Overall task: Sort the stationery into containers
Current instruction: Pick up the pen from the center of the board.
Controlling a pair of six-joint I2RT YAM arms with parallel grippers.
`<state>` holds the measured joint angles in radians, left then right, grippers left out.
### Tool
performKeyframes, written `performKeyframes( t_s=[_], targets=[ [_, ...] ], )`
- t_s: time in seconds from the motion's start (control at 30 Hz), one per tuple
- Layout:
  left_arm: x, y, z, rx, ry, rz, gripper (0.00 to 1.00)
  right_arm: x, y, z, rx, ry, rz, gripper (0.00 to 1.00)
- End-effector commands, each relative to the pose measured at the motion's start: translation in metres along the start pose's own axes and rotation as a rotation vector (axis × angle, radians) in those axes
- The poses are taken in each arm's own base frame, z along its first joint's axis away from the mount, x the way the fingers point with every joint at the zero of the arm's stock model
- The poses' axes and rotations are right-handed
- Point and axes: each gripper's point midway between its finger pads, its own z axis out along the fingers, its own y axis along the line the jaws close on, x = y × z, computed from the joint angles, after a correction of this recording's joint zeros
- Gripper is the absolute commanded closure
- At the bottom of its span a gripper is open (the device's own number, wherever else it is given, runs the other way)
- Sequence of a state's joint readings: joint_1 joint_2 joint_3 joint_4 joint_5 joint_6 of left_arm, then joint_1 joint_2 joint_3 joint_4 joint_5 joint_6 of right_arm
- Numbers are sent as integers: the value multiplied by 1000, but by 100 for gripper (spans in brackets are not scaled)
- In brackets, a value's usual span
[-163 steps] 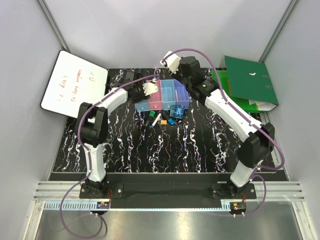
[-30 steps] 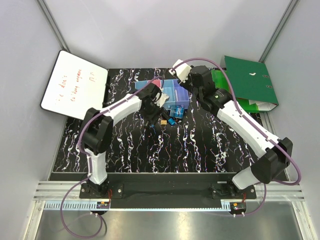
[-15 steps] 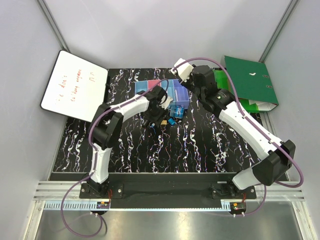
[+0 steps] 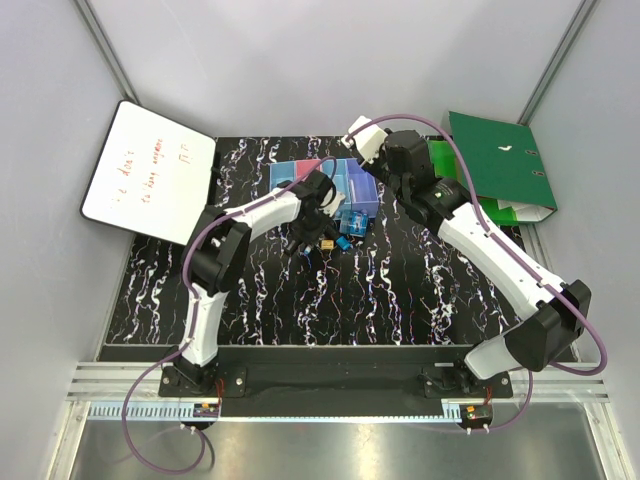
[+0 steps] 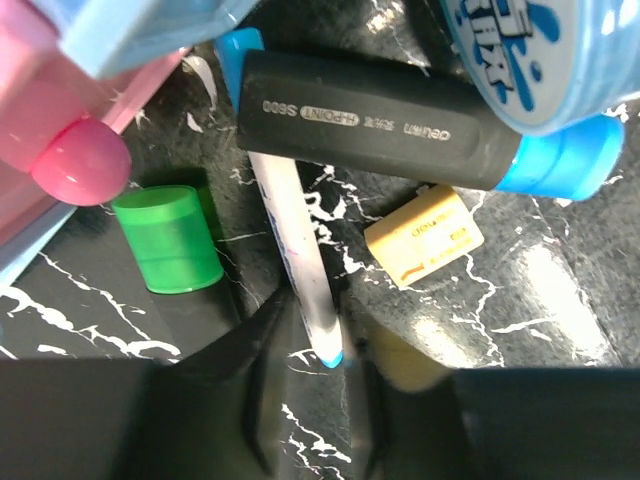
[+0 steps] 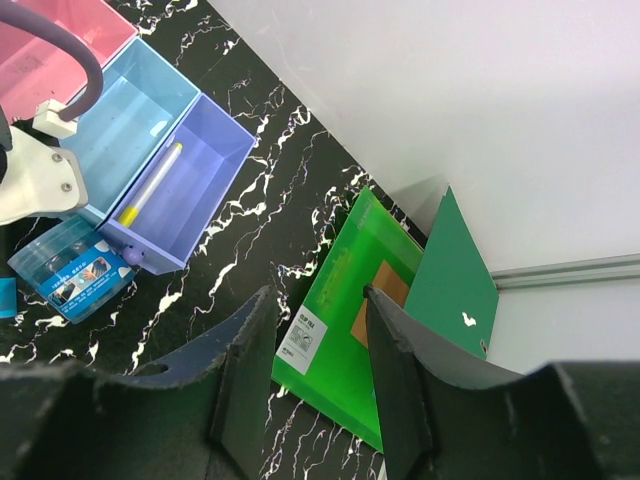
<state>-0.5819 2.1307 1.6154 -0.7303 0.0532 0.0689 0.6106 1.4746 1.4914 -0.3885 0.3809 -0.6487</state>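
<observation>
Where the two arms rise from the near edge of the black marbled table (image 4: 400,290), the left arm reaches forward and the left gripper (image 5: 322,335) is down at the loose stationery just in front of the bins (image 4: 320,180). Its fingers (image 5: 262,345) stand narrowly apart on either side of the blue-tipped end of a white pen (image 5: 298,240) lying flat on the table. That edge is dark and blurred, so I cannot tell whether they press it. Just left of the pen lies a green-capped marker (image 5: 168,240), and just right of it a small yellow eraser (image 5: 425,235). Beyond these, a black marker (image 5: 370,118) with a blue cap crosses over the pen, and a round blue roll (image 5: 535,50) overlaps the marker's capped end. Farther on are the joined bins. The pink bin (image 6: 60,40) and light blue bin (image 6: 130,115) sit side by side, and the purple bin (image 6: 195,200) holds a yellow-tipped pen (image 6: 150,185). The right gripper (image 6: 318,300) hangs in the air by that end of the row, its fingers apart with nothing between them. At the back, a green binder (image 4: 495,165) lies on the right and a whiteboard (image 4: 150,170) with red writing on the left.
</observation>
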Motion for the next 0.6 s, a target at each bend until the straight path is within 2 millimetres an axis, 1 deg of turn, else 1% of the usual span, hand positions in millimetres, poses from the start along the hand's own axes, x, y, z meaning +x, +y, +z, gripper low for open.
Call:
performKeyframes(
  t_s=[0.0,0.07,0.1,0.17,0.27,0.3,0.37,0.4,0.43,0.47,0.5,0.53,0.57],
  targets=[
    [-10,1,6,-12,-21,-13,77,-31,-23,-19,50,-97,60,52],
    [-8,2,8,-16,-13,-14,83,-32,-23,-20,51,-100,62,52],
    [-7,3,8,-19,-11,-12,90,-32,-24,-20,51,-101,63,53],
    [-6,2,10,-18,-7,-16,99,-32,-24,-20,52,-100,65,52],
    [-2,1,8,-12,4,-16,100,-33,-25,-21,54,-105,65,53],
    [2,1,7,-12,14,-18,100,-34,-26,-22,56,-105,65,52],
    [3,-1,-5,-9,4,-18,100,-36,-28,-23,61,-110,65,52],
    [10,-1,-8,-10,14,-18,100,-35,-29,-24,63,-110,66,52],
    [9,-1,-21,-14,-7,-16,100,-35,-30,-25,64,-112,67,52],
    [9,-1,-28,-18,-16,-12,100,-35,-29,-25,63,-110,64,52],
    [14,-1,-32,-18,-11,-11,100,-35,-30,-25,64,-111,63,52],
    [13,-2,-48,-18,-34,-7,100,-35,-29,-25,61,-112,63,52],
    [14,-2,-54,-19,-40,-5,100,-35,-29,-25,62,-111,61,52]
  ],
)
